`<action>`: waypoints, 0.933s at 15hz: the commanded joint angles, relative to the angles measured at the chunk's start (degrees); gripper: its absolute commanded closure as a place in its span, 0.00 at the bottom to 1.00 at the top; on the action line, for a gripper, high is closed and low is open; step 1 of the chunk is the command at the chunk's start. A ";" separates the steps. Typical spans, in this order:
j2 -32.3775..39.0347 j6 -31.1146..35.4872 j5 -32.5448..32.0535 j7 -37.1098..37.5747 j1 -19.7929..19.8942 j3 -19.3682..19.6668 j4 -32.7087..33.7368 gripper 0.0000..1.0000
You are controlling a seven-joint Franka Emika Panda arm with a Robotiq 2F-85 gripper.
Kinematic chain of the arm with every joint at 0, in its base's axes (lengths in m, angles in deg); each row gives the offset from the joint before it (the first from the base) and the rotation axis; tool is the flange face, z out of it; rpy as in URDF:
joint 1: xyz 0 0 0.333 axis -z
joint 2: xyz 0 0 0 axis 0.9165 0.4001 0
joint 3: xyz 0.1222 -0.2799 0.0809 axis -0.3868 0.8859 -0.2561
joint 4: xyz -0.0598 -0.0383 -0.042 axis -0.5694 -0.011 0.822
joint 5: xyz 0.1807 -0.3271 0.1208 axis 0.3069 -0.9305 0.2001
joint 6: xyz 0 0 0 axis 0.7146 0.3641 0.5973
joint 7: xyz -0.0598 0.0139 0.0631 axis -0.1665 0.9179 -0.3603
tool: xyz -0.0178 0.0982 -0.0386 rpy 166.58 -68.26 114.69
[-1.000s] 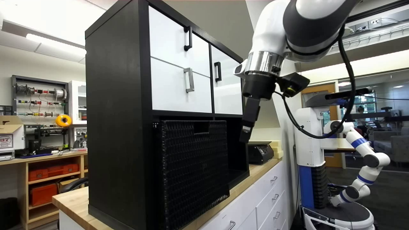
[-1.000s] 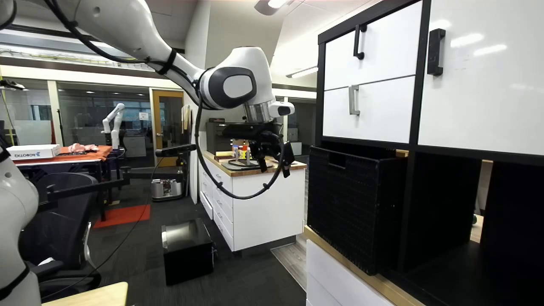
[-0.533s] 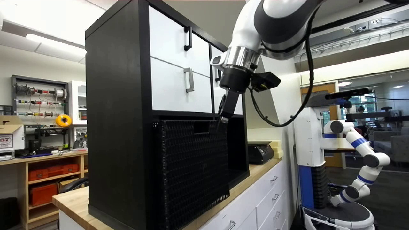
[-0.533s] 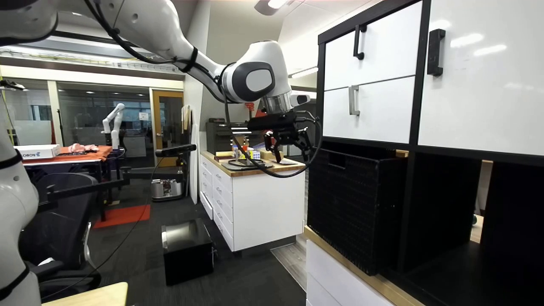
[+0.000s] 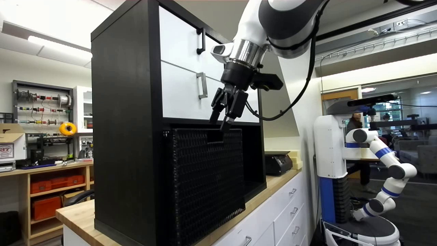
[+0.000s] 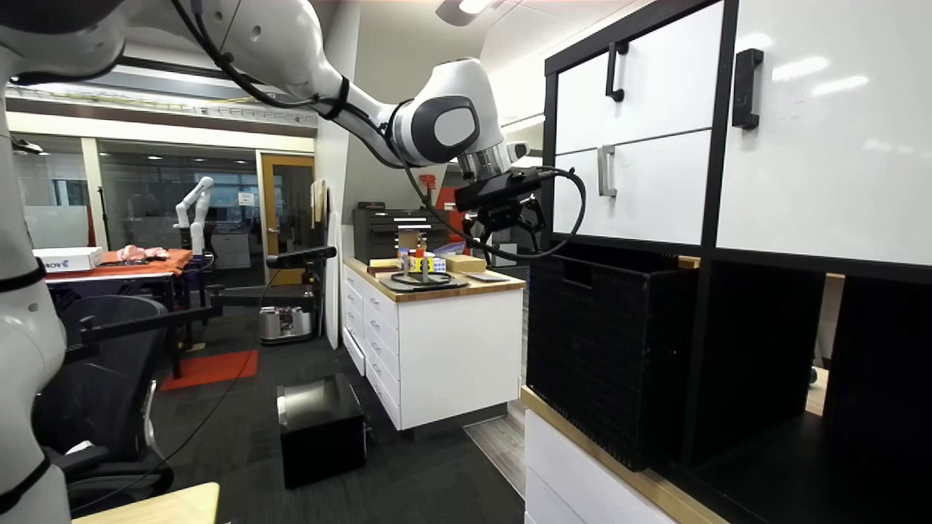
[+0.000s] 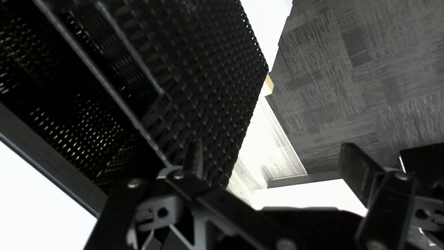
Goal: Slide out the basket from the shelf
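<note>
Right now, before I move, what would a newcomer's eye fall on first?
Likely the tall black shelf with white fronts, large in an exterior view. Below them, the black woven basket juts partly out of the shelf. The white arm holds its open gripper near the basket's top.

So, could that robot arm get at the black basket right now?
Probably yes: the open gripper hangs near the top of the basket, which juts slightly from the shelf; I see nothing in the way.

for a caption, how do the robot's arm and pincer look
The rounded arm is white, with dark grey panels and a silver collar. A black cable runs along it, held by black straps. The black pincer has two jointed fingers.
</note>
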 commanded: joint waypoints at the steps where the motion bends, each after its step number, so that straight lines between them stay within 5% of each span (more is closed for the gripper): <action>1: 1.52 3.87 -1.80 -6.77 -0.23 -0.48 1.53 0.00; 14: 9.60 12.00 -2.16 -15.45 0.43 -2.26 3.74 0.00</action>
